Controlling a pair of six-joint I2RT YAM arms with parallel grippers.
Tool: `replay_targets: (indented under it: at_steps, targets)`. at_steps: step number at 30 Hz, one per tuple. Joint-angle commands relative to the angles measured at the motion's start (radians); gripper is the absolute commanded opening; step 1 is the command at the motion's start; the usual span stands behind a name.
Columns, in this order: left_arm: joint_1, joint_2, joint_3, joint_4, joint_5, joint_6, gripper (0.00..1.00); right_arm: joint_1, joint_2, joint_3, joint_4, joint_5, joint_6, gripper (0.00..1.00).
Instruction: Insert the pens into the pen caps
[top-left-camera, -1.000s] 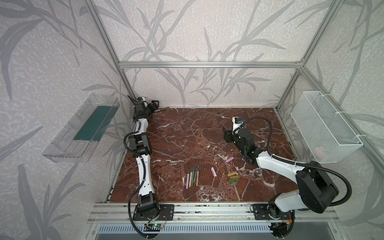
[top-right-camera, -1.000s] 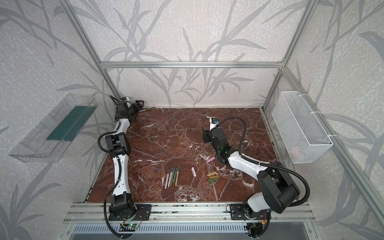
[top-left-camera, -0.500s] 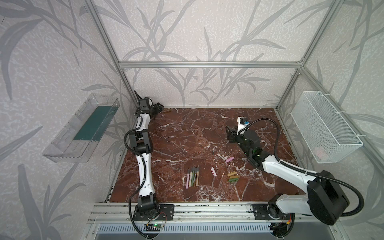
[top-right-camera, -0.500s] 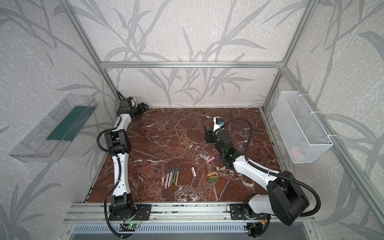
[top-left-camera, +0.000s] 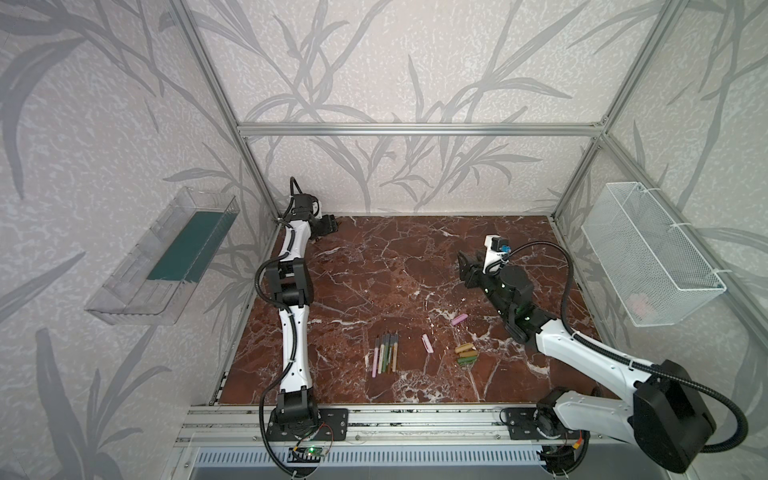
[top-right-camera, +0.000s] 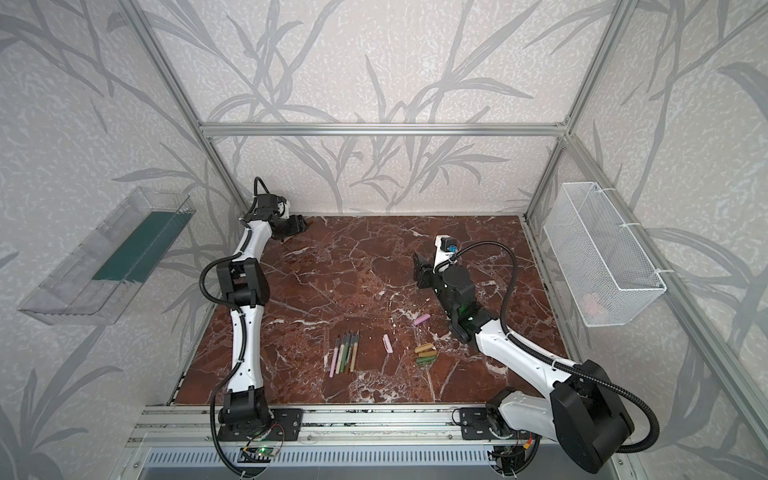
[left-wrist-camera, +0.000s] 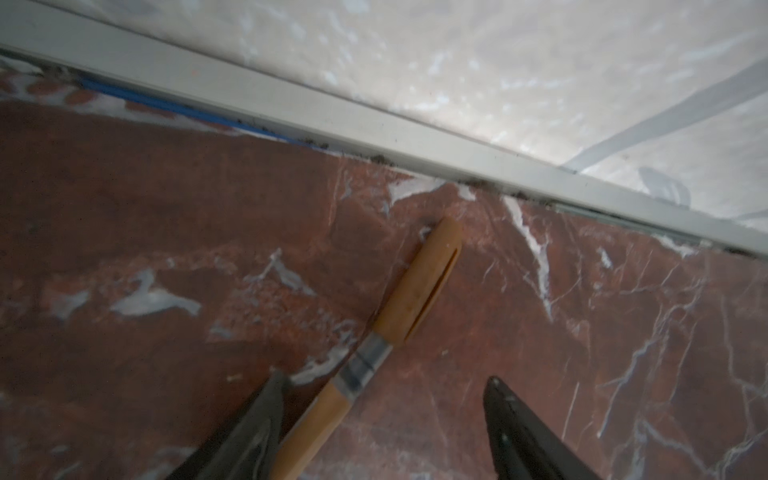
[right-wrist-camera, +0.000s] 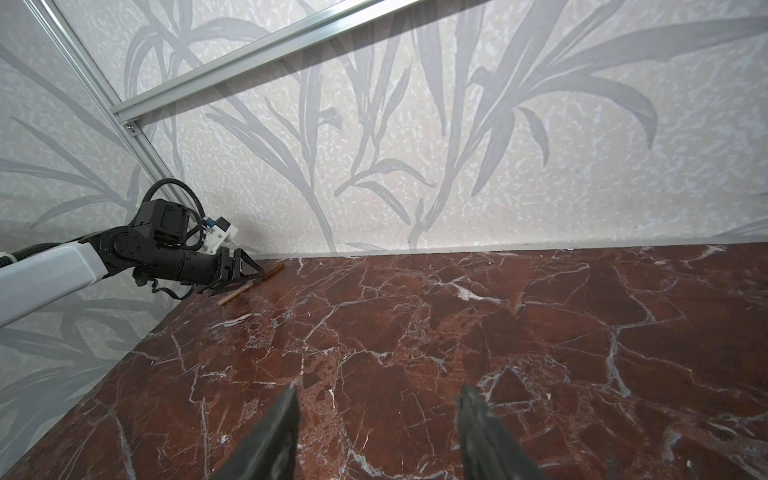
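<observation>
Capped tan pen (left-wrist-camera: 419, 291) at tabletop's (top-left-camera: 395, 257) eleven o'clock corner
Left fingers (left-wrist-camera: 253, 432) spread around it; right fingers (right-wrist-camera: 270, 436) apart, empty

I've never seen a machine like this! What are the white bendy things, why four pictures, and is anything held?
Those are robot arms, a left arm and a right arm, at a marble table, each ending in a two-fingered gripper. Two pictures look down from above, like two eyes; two come from small cameras on the wrists. On the table lie a row of pens, a pink cap, a second pink cap and a heap of caps. In the far corner the left gripper is open around an orange pen already wearing its cap, not gripping it. The right gripper is open and empty.
</observation>
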Motion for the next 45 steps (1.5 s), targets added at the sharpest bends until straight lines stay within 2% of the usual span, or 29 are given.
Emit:
replay_targets:
  at_steps: [1, 6, 9, 14, 17, 19, 25, 28, 30, 32, 40, 45]
  targets:
    - [-0.025, -0.048, -0.022, -0.202, -0.049, 0.119, 0.65, -0.005, -0.031, -0.013, 0.007, -0.012, 0.011, 0.59]
    - [-0.057, -0.092, -0.058, -0.292, -0.179, 0.163, 0.5, -0.004, -0.044, -0.02, 0.006, -0.018, 0.022, 0.6]
    - [-0.079, -0.135, -0.144, -0.299, -0.212, 0.185, 0.46, -0.006, -0.044, -0.018, 0.01, -0.025, 0.026, 0.6]
    - [-0.133, -0.16, -0.174, -0.323, -0.362, 0.236, 0.41, -0.006, -0.044, -0.017, 0.007, -0.027, 0.033, 0.6]
    - [-0.144, -0.152, -0.165, -0.324, -0.401, 0.236, 0.28, -0.008, -0.049, -0.023, 0.009, -0.026, 0.033, 0.6]
    - [-0.144, -0.146, -0.161, -0.315, -0.419, 0.214, 0.28, -0.008, -0.052, -0.027, 0.008, -0.022, 0.033, 0.6]
    - [-0.143, -0.113, -0.118, -0.306, -0.433, 0.158, 0.2, -0.013, -0.052, -0.03, 0.007, -0.018, 0.03, 0.6]
    - [-0.143, -0.094, -0.095, -0.307, -0.459, 0.123, 0.2, -0.014, -0.049, -0.03, 0.007, -0.018, 0.031, 0.6]
    - [-0.144, -0.086, -0.085, -0.305, -0.465, 0.101, 0.24, -0.016, -0.044, -0.029, 0.008, -0.02, 0.032, 0.6]
    - [-0.143, -0.084, -0.083, -0.29, -0.449, 0.094, 0.27, -0.017, -0.042, -0.028, 0.01, -0.021, 0.033, 0.6]
    - [-0.135, -0.036, -0.016, -0.267, -0.365, 0.079, 0.28, -0.019, -0.034, -0.029, 0.009, -0.018, 0.033, 0.6]
    - [-0.131, -0.018, -0.017, -0.25, -0.299, 0.074, 0.23, -0.02, -0.025, -0.022, 0.011, -0.024, 0.034, 0.6]
